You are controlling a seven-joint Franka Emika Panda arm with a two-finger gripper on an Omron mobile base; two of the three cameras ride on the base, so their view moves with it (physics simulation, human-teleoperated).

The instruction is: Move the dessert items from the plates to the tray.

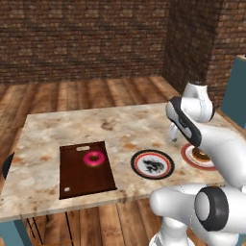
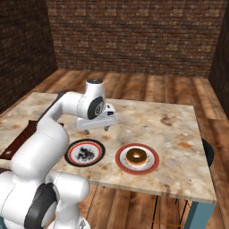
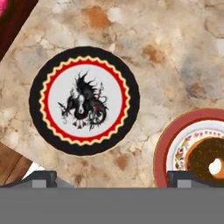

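The pink-frosted doughnut point(image 1: 94, 158) lies on the dark brown tray point(image 1: 81, 178) at the table's left. The black-rimmed plate point(image 1: 137, 163) point(image 2: 71, 157) point(image 3: 37, 87) is bare. To its right, the brown glazed doughnut point(image 2: 136, 156) point(image 3: 202, 158) point(image 1: 201, 154) rests on the red-rimmed plate point(image 2: 151, 164) point(image 3: 162, 146). My gripper point(image 2: 96, 129) point(image 3: 113, 179) hangs open and empty above the table, over the gap between the two plates and slightly behind them. The arm hides part of the red-rimmed plate in the left base view.
The marble table point(image 1: 120, 125) has bare top behind the plates and tray. Dark round seats sit at its ends point(image 1: 7, 166) point(image 2: 208, 152). Brick walls stand well behind. The tray's corner point(image 3: 11, 30) shows at the hand view's upper left.
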